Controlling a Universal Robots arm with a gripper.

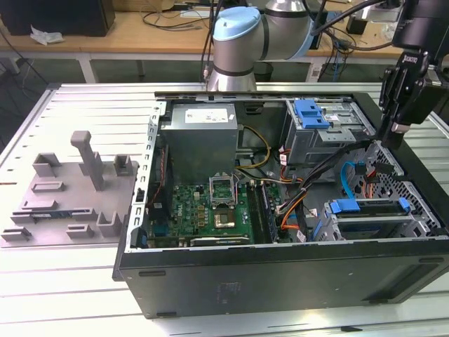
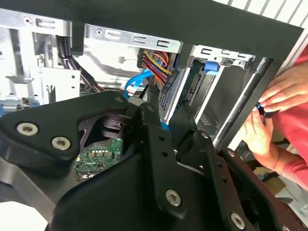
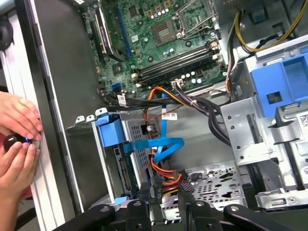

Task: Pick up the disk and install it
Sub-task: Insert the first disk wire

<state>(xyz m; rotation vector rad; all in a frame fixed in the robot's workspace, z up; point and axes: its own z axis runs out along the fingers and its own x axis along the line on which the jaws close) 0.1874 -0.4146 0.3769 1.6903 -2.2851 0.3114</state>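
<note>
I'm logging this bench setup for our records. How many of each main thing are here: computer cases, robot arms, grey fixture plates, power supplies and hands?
Computer case: 1
Robot arm: 1
Grey fixture plate: 1
Power supply: 1
Person's hands: 2
Total: 6

The arm (image 1: pixel 270 31) is silver-grey tubing with a pale blue cap (image 1: pixel 235 27) on its joint and black cables (image 1: pixel 208 35) trailing alongside. Its gripper (image 2: pixel 169 109) is matte black, with angular links pinned by silver screws (image 2: pixel 172 197).
</note>
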